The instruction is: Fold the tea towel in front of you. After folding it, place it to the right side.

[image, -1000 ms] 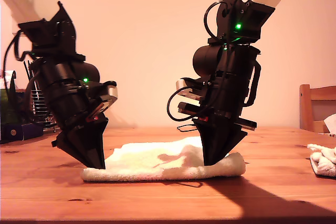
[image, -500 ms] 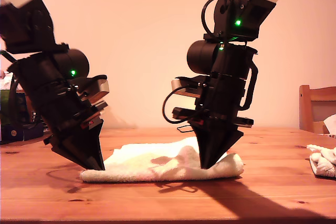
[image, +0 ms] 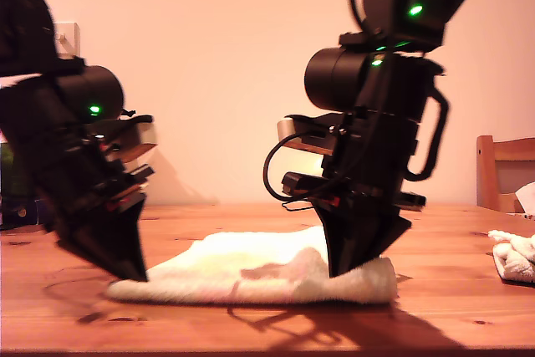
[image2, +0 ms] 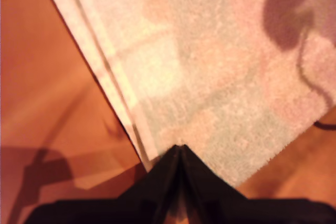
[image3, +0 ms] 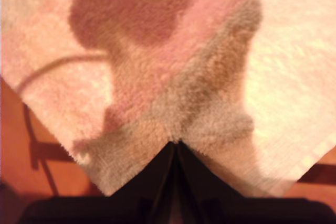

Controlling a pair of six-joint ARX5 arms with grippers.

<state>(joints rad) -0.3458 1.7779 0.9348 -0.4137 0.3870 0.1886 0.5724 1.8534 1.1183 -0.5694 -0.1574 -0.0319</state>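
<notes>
The tea towel [image: 251, 277] is lying low on the wooden counter [image: 251, 328] between the two arms, already doubled over, judging by the stacked hems showing in the first wrist view. My first tool [image2: 179, 148] is pinching the towel's corner at the exterior view's left, jaws pressed fully together. My second tool [image3: 174, 144] is biting the corner at the exterior view's right, its jaws likewise closed on terry. The main risk is that each tool is gripping only a sliver of thick pile, so a layer could be slipping free during a lift and spoiling the fold. If the arms are travelling unevenly, the cloth could be skewing or bunching. Tips this low could also be scraping the counter.
</notes>
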